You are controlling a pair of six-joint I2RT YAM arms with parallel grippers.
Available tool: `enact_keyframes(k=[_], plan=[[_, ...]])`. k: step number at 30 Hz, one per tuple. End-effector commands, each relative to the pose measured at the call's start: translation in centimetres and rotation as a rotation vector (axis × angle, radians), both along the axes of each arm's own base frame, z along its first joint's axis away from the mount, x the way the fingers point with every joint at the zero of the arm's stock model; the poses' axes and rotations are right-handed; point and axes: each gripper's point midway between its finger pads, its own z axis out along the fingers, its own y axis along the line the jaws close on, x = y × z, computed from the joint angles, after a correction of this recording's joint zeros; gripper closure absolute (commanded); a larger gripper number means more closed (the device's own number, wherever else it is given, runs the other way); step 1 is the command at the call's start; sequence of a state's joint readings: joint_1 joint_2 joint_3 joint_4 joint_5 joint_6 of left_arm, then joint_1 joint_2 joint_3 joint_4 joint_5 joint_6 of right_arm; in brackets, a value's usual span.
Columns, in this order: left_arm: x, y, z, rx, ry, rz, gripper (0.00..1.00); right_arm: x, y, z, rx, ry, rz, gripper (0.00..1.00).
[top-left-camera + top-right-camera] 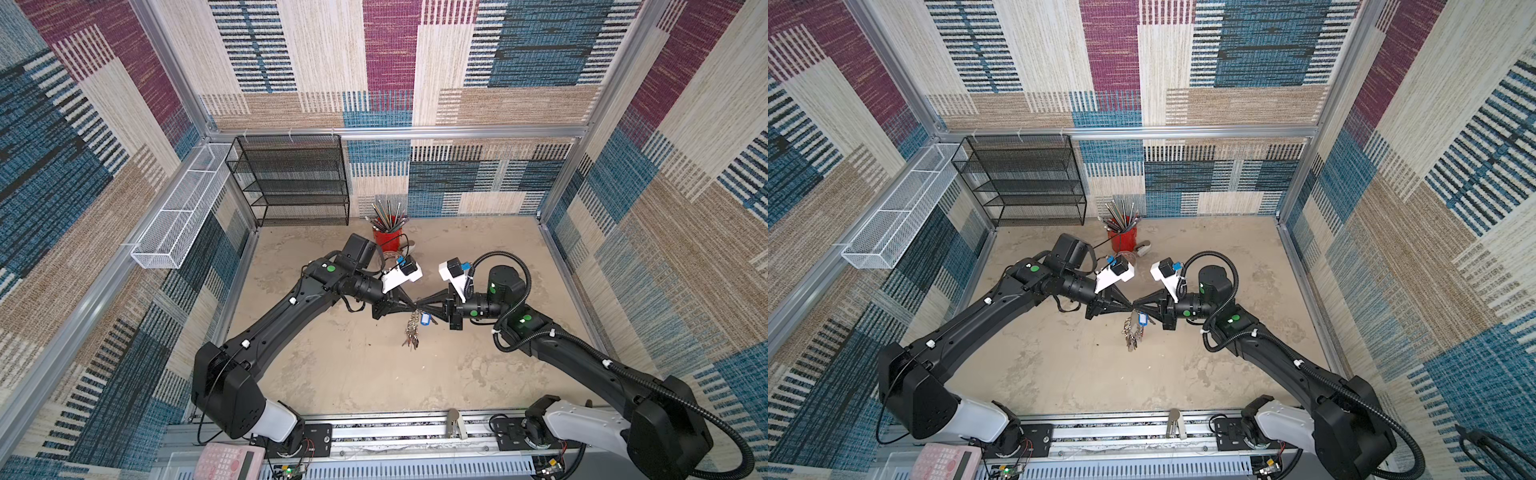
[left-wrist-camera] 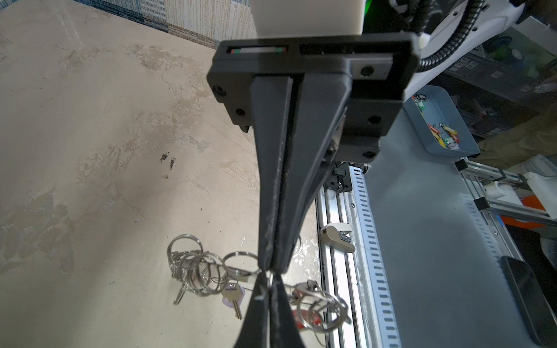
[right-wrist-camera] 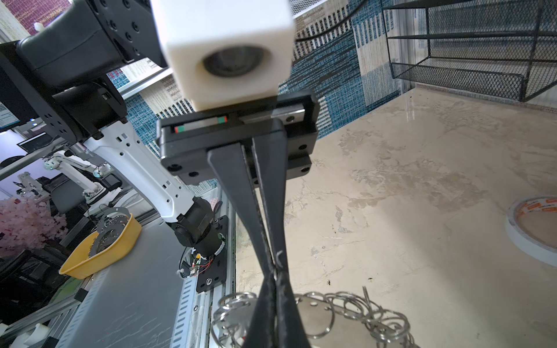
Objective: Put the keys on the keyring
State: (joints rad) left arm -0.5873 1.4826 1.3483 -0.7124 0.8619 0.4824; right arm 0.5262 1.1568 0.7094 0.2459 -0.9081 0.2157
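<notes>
Both grippers meet tip to tip above the middle of the table [image 1: 357, 374]. My left gripper [image 1: 413, 308] [image 1: 1130, 309] [image 2: 267, 278] is shut. My right gripper [image 1: 420, 309] [image 1: 1137, 309] [image 3: 275, 280] is shut too. The keyring [image 1: 411, 328] [image 1: 1130, 330] hangs off the table from the spot where the tips pinch. Its flat grey plate [image 3: 316, 319] is lined with silver rings [image 2: 193, 271]. A key with a blue tag [image 1: 424, 318] [image 1: 1143, 319] dangles under the right fingers. A silver key with a pale tag [image 2: 233, 296] and a red tag [image 2: 307, 319] also hang there.
A red cup of pencils [image 1: 388, 237] and a tape roll [image 3: 530, 229] stand behind the grippers. A black mesh shelf [image 1: 299, 178] sits at the back left, a white wire basket [image 1: 178, 212] on the left wall. The metal rail [image 1: 395, 432] runs along the front edge.
</notes>
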Motion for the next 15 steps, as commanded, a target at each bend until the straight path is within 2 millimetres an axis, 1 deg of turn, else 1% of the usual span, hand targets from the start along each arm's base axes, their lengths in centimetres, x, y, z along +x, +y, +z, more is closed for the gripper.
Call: enact_keyframes(k=[1,2,3,4,6,10,15], plan=[[-0.1,-0.4,1.3,-0.07,-0.022,0.002,1.0,0.7,-0.2,0.8,0.017,-0.028,-0.04,1.0],[-0.2,-0.4,1.4,-0.079,-0.028,0.011,1.0,0.7,-0.4,0.9,0.019,-0.027,-0.048,1.0],[-0.2,-0.3,1.4,-0.085,-0.033,0.022,1.0,0.9,-0.6,0.9,0.021,-0.021,-0.056,0.92],[-0.2,-0.2,1.4,-0.088,-0.037,0.029,1.0,0.9,-0.8,1.0,0.025,-0.021,-0.06,0.87],[-0.5,-0.1,1.7,-0.1,-0.037,0.032,1.0,0.6,-0.9,1.0,0.03,-0.019,-0.054,0.82],[-0.7,0.1,2.1,-0.121,-0.048,0.049,1.0,0.2,-0.8,0.8,0.032,-0.009,-0.029,0.76],[-0.7,0.2,2.7,-0.144,-0.06,0.067,1.0,-0.2,-0.6,0.4,0.036,0.002,0.002,0.76]])
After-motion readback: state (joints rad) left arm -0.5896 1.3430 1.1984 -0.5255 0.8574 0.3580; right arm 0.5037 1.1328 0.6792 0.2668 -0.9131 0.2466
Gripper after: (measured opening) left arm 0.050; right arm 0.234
